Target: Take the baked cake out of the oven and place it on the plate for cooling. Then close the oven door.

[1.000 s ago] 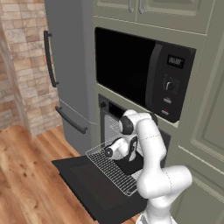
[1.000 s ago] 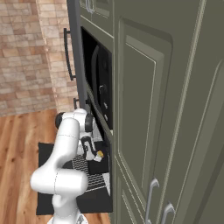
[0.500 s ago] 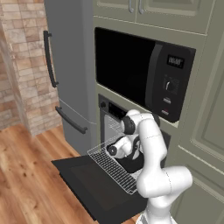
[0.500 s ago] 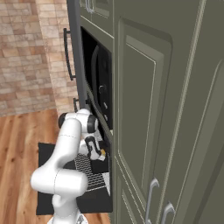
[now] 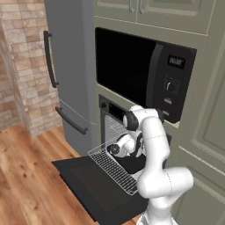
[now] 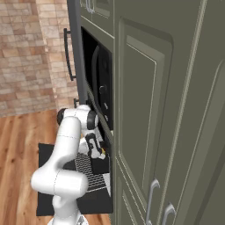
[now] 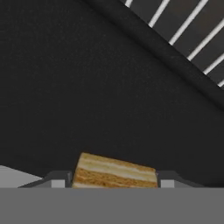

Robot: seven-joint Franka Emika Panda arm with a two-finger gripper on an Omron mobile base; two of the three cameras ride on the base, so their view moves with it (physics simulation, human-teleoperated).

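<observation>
Wire rack point(image 5: 115, 167) pulled out over the dropped-open oven door point(image 5: 94, 189). Dark tray point(image 7: 87, 96) sits on the rack; layered cake slice point(image 7: 114, 171) is held in the claw over the tray.

Left and right base cams look forward-down from behind, sharing the open oven point(image 5: 115, 132); hand cam sits close over a dark tray point(image 7: 87, 87).

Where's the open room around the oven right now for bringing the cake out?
Free: the door in front of the rack, and the floor left of it. Crowded: the oven mouth, where the claw grips the cake above the dark tray.
</observation>
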